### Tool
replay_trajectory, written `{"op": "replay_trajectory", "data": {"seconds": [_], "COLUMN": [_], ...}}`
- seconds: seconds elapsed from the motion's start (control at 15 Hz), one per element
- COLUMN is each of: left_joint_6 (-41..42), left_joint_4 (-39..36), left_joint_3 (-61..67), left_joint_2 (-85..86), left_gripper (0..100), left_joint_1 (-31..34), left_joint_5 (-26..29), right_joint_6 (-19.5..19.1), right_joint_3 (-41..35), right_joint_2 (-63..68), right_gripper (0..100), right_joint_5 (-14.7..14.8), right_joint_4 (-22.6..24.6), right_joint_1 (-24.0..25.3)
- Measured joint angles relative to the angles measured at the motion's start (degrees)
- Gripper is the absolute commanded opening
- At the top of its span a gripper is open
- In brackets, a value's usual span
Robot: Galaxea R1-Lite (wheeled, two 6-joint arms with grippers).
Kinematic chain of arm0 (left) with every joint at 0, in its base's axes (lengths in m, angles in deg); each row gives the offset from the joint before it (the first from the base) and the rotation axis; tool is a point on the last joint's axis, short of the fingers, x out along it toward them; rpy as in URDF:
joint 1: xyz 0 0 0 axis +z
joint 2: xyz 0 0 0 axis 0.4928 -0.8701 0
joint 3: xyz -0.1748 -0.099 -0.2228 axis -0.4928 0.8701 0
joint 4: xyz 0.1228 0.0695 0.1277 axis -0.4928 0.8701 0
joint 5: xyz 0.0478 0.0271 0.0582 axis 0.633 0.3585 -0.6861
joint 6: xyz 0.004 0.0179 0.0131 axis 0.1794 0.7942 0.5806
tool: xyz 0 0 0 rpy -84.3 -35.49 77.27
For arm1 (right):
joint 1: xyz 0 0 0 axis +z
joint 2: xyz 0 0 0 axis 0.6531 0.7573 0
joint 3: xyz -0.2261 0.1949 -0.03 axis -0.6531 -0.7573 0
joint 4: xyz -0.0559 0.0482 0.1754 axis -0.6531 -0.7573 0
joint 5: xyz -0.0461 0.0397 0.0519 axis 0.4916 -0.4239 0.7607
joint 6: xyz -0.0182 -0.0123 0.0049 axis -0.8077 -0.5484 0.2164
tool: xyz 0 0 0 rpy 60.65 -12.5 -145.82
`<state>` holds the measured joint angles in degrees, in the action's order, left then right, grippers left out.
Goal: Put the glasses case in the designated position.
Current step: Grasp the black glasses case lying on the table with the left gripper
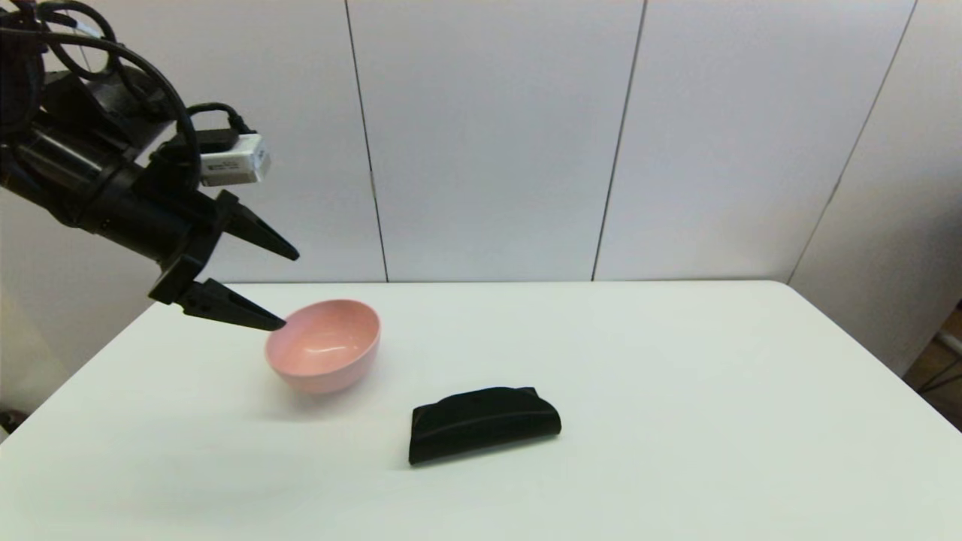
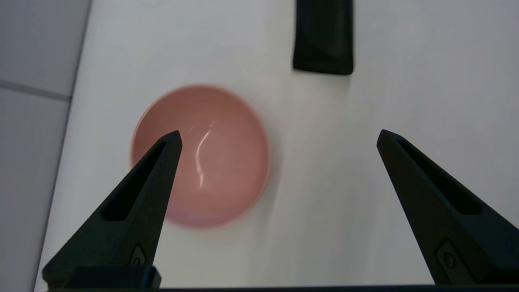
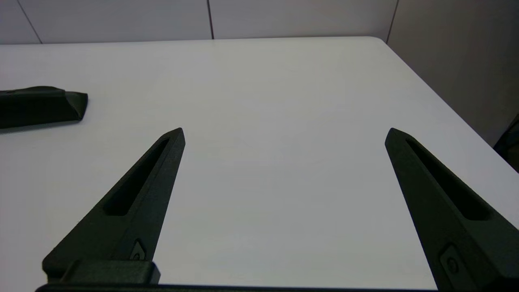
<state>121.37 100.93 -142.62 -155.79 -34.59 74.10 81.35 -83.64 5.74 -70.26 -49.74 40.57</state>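
— Over by the table's (image 1: 676, 361) left edge, what's that arm doing?
— The left gripper (image 1: 285, 289) hangs in the air above the pink bowl (image 1: 325, 346), fingers spread wide, holding nothing. Its wrist camera looks straight down into the bowl (image 2: 200, 156).
— And the glasses case (image 1: 483, 422)?
— Lying flat near the middle of the table, right of the bowl, untouched.
— The other arm?
— Only its own camera shows the right gripper (image 3: 284, 134): wide open, empty, low over bare tabletop, with the case's end (image 3: 40, 106) well off to its side.
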Motion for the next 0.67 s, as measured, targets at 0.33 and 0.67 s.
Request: {"op": "replay_trajectory", "data": {"seconds": [0.33,0.67], "left_joint_6": [-8.90,-24.42], "left_joint_4": [0.21,0.21], "left_joint_3": [-0.12,-0.12], "left_joint_2": [-0.83,-2.68], "left_gripper": [100,100], "left_joint_1": [-13.63,-22.55], "left_joint_5": [-2.71,-11.89], "right_joint_6": [0.02,0.06], "right_joint_3": [0.00,0.00], "right_joint_2": [0.00,0.00], "right_gripper": [100,100], "right_joint_5": [0.02,-0.02], "right_joint_4": [0.00,0.00], "right_joint_1": [0.02,0.00]}}
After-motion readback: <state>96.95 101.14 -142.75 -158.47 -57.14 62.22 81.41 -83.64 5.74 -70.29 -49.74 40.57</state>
